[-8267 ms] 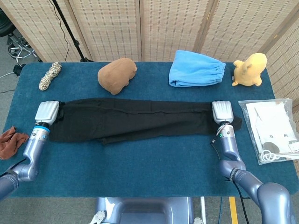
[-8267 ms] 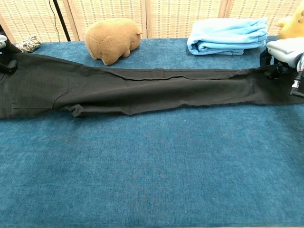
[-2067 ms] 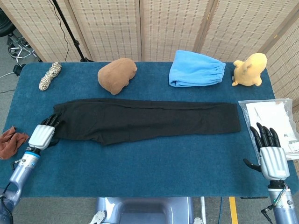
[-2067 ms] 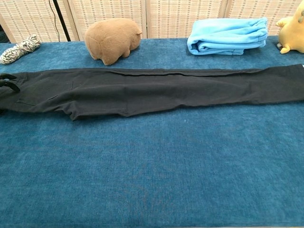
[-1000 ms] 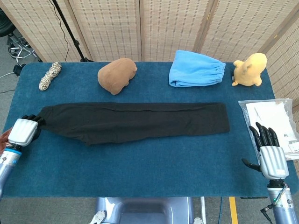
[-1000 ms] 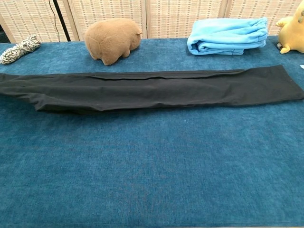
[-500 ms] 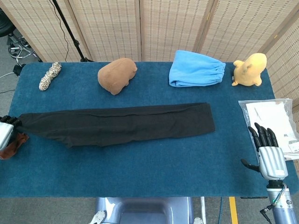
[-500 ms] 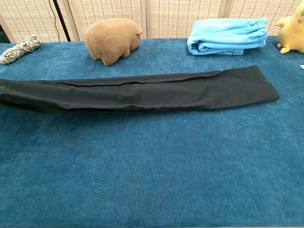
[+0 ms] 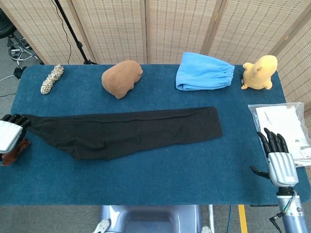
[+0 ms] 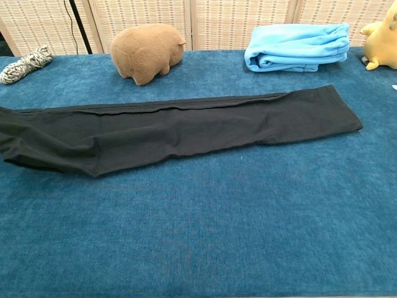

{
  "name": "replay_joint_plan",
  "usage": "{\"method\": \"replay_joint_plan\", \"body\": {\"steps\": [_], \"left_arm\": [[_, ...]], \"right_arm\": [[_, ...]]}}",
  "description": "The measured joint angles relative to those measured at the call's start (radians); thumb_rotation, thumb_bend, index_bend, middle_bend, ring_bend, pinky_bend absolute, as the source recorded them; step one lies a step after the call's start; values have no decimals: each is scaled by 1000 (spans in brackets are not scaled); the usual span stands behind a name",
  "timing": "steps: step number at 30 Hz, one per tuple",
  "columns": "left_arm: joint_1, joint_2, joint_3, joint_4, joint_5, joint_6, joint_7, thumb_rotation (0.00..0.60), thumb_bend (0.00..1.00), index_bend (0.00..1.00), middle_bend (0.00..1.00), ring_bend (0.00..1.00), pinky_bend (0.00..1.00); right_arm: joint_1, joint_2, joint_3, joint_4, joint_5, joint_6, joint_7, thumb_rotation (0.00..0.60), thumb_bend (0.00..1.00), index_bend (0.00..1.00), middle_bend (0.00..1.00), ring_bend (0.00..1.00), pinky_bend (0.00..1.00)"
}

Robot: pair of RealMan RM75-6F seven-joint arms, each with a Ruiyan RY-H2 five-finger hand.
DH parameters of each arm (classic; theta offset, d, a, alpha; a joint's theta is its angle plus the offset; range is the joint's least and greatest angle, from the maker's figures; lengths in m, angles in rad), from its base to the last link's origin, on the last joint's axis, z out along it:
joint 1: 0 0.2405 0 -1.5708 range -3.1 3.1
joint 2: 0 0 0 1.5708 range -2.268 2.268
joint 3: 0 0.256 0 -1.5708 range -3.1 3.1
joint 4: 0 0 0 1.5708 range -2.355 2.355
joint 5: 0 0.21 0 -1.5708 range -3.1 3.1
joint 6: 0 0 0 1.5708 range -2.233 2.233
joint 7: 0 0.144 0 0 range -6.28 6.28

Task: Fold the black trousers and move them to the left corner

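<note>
The black trousers (image 9: 126,132) stretch in one long strip across the blue table (image 9: 160,179), waist end held up to the left and leg cuffs to the right of centre. In the chest view the trousers (image 10: 180,127) run off the left edge, and neither hand shows there. My left hand (image 9: 9,132) sits at the table's far left edge, its dark fingers curled on the narrowed waist corner. My right hand (image 9: 279,162) hovers off the front right corner, fingers straight and spread, holding nothing, well away from the cuffs.
Along the back stand a coiled rope (image 9: 52,79), a brown plush (image 9: 121,77), a folded light-blue cloth (image 9: 204,72) and a yellow plush (image 9: 260,72). A clear plastic bag (image 9: 284,131) lies at the right edge. A brown rag (image 9: 14,149) lies beside my left hand.
My left hand has dragged the trousers leftward by the waist end. In the last half second the waist part has spread wider. The right hand has risen and moved off to the right, opening fully.
</note>
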Motion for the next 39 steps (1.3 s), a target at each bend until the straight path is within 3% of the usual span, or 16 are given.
{"method": "replay_joint_plan", "body": {"steps": [9,20,26,39], "left_arm": [[-155,-12,23,-33,52,171,104,600,586,725,502,382,460],[-355,-63,49,-119,121,195,243,600,582,725,502,383,460],[-489,-110,58,-172,158,138,330,600,582,725,502,383,460],[-751,-231,21,-233,171,-130,459,600,579,725,502,387,464]], "right_arm": [[-2,5,6,2,10,-3,11,600,0,0,0,0,0],[-1,12,13,-3,21,-8,31,600,0,0,0,0,0],[0,22,27,0,45,-15,52,600,0,0,0,0,0],[-1,41,54,9,85,-17,60,600,0,0,0,0,0]]}}
